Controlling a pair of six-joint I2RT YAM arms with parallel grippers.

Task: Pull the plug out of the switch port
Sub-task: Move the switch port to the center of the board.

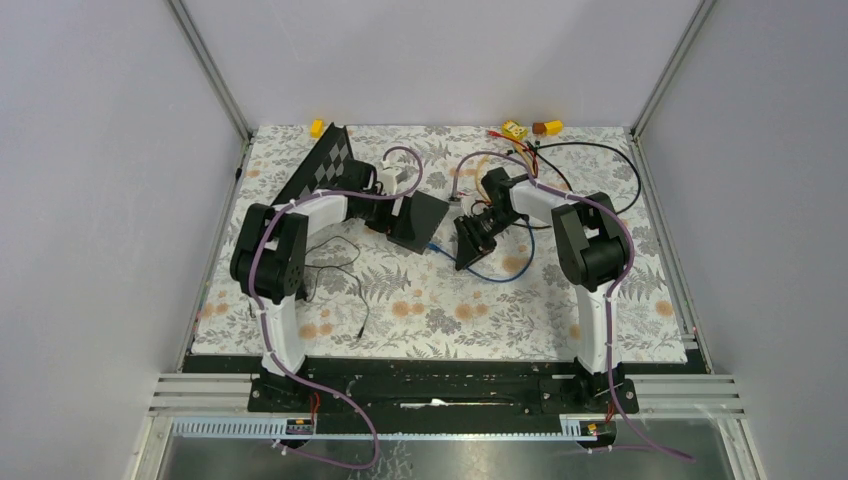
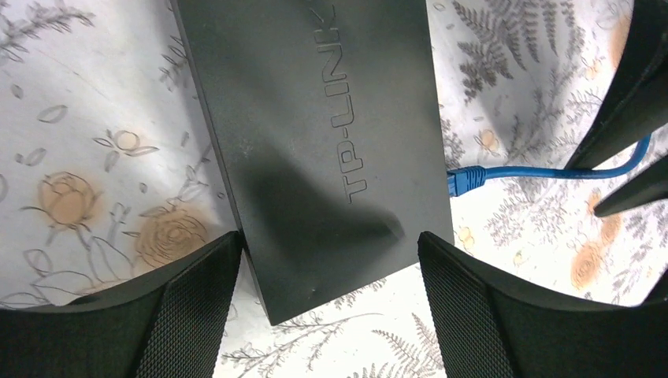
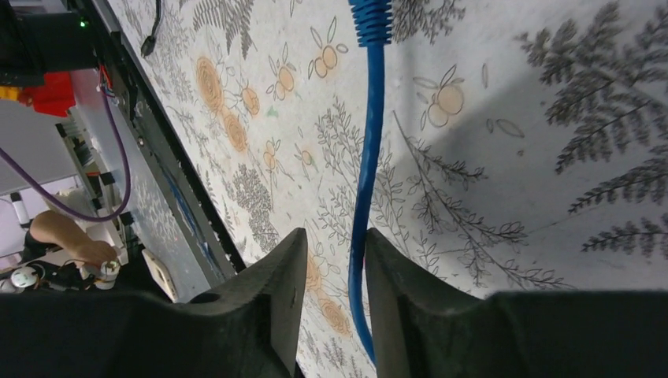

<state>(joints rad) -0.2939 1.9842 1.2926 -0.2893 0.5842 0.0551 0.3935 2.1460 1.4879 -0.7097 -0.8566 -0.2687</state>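
The switch (image 2: 315,134) is a flat matte-black box marked TP-LINK; in the top view (image 1: 420,218) it lies mid-table. A blue plug (image 2: 461,181) sits in its right edge, and its blue cable (image 2: 551,169) runs right. My left gripper (image 2: 329,236) is open, with its fingertips at either side of the switch's near end; I cannot tell whether they touch it. My right gripper (image 3: 335,236) is narrowly open around the blue cable (image 3: 369,142), which lies against the right finger with a gap to the left one. Its fingers (image 2: 630,94) show just right of the plug.
A black-and-grey chequered board (image 1: 325,165) leans at the back left. Small yellow items (image 1: 515,130) and black cables (image 1: 600,150) lie at the back right. A thin black wire (image 1: 340,280) trails on the floral mat near the left arm. The table's front rail (image 3: 157,157) shows.
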